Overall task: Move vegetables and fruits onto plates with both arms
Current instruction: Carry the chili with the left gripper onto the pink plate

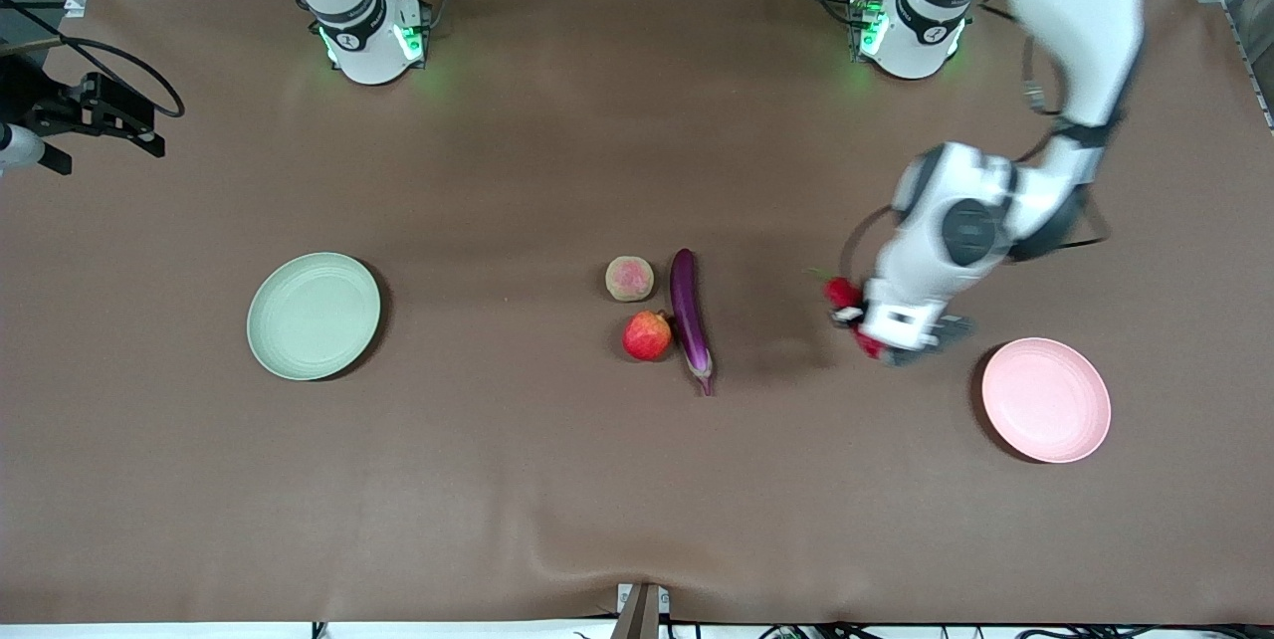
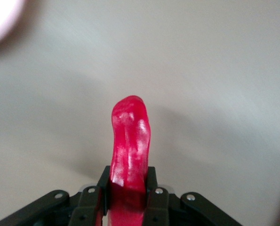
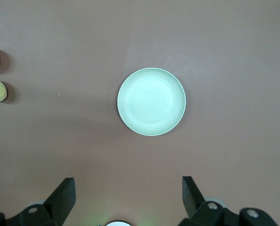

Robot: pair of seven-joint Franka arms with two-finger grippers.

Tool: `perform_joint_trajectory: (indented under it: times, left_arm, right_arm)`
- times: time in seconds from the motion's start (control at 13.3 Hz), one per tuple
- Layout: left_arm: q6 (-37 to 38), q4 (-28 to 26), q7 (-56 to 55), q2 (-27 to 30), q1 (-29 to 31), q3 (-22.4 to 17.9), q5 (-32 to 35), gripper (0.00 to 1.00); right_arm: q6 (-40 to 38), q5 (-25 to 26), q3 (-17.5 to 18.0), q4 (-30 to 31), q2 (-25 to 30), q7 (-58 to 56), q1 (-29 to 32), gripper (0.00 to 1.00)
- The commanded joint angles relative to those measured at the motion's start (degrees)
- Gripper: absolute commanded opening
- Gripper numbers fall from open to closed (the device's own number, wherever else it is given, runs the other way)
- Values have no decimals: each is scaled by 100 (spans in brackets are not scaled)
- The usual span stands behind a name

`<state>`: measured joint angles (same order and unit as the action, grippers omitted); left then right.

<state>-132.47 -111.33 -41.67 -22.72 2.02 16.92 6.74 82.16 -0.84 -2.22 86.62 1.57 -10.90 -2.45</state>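
One wrinkled red chili pepper [image 2: 129,146] is pinched in the left gripper [image 1: 864,328] at the front view's centre-right, above the table near the round pale pink plate [image 1: 1046,400]. Best lower it over the plate's middle before releasing. The right gripper [image 3: 128,200] waits spread above the pale green plate [image 3: 151,101].

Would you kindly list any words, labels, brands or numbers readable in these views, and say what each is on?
None can be read. The small round marks on the two arm bases are too small to make out, and the plates, produce and table carry no text.
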Motion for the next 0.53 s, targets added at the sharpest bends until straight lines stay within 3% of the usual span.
perform_joint_trajectory:
  times: [0.0, 0.23, 0.45]
  left_arm:
    - [72, 215, 1006, -39, 709, 66, 117, 0]
    - [72, 759, 2492, -451, 1483, 49, 126, 0]
    - [72, 1349, 3724, -969, 1977, 49, 126, 0]
  right_arm:
    - [11, 93, 46, -48, -234, 9, -28, 100]
    - [177, 23, 55, -84, -656, 9, 7, 100]
    - [441, -161, 81, -513, -981, 62, -246, 100]
